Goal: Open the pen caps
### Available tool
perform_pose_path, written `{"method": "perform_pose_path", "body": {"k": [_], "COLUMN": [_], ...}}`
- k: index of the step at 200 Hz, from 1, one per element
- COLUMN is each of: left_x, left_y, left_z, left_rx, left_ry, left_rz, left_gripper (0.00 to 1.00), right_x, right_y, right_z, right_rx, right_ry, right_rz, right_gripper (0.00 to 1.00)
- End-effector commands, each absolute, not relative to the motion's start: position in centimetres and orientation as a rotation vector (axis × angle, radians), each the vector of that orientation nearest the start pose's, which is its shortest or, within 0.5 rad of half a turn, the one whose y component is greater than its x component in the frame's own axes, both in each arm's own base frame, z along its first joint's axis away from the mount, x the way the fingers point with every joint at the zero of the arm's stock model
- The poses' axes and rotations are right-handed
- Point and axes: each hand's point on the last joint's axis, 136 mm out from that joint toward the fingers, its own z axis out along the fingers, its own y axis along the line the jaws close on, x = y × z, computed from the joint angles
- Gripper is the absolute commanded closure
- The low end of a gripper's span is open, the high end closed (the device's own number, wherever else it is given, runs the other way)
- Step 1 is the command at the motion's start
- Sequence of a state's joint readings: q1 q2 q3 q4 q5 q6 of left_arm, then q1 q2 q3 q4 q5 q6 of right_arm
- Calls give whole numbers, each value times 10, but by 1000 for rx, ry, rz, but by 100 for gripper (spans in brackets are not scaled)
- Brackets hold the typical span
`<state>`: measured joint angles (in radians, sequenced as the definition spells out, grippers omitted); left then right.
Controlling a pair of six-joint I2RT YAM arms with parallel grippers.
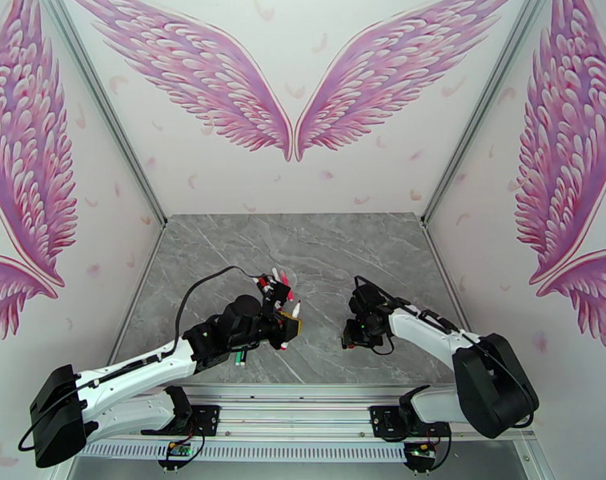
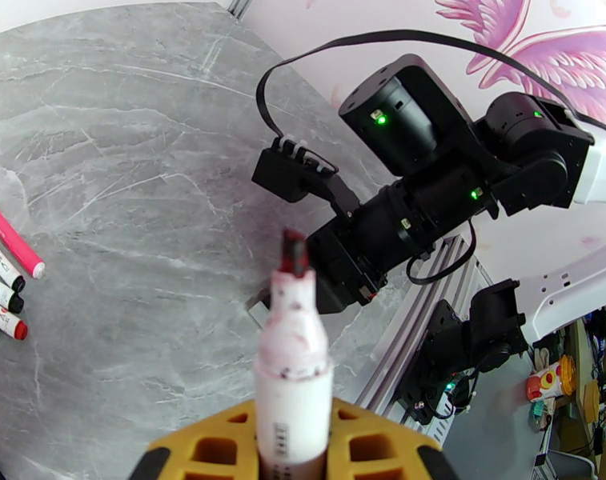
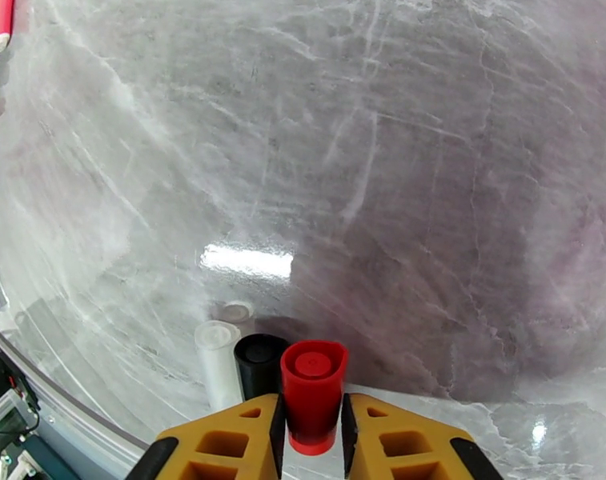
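The right end effector (image 3: 312,432) pinches the red cap (image 3: 313,382) just beside the black cap (image 3: 259,363) on the worktop (image 3: 399,194), so a careless release may knock it rolling, while the left end effector (image 2: 293,454) clamps the uncapped pen (image 2: 293,358).

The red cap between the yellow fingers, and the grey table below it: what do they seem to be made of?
The red cap looks like smooth moulded plastic: even colour, soft sheen, a crisp rim. The table looks like polished grey marble with white veins, glossy enough to mirror a lamp; it may equally be a printed laminate.
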<state>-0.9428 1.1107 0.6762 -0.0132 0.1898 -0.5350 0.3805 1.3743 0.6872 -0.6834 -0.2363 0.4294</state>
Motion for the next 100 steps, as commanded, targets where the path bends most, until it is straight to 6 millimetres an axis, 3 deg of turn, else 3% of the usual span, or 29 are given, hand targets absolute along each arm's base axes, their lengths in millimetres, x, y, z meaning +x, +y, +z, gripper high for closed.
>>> {"method": "perform_pose_path", "body": {"k": [1, 55, 100], "left_x": [191, 194, 201], "left_y": [-319, -314, -291], "left_z": [202, 198, 167], "left_rx": [567, 542, 450], "left_ry": [2116, 2148, 2275], "left_rz": [-1091, -1052, -828], "left_gripper": [85, 85, 84], "right_x": [207, 210, 220], "right_y": [132, 135, 151], "right_z": [29, 42, 83], "right_rx": [48, 52, -11], "right_ry": [3016, 2978, 2808], "right_rz": [479, 508, 627], "right_gripper": [67, 65, 50]}}
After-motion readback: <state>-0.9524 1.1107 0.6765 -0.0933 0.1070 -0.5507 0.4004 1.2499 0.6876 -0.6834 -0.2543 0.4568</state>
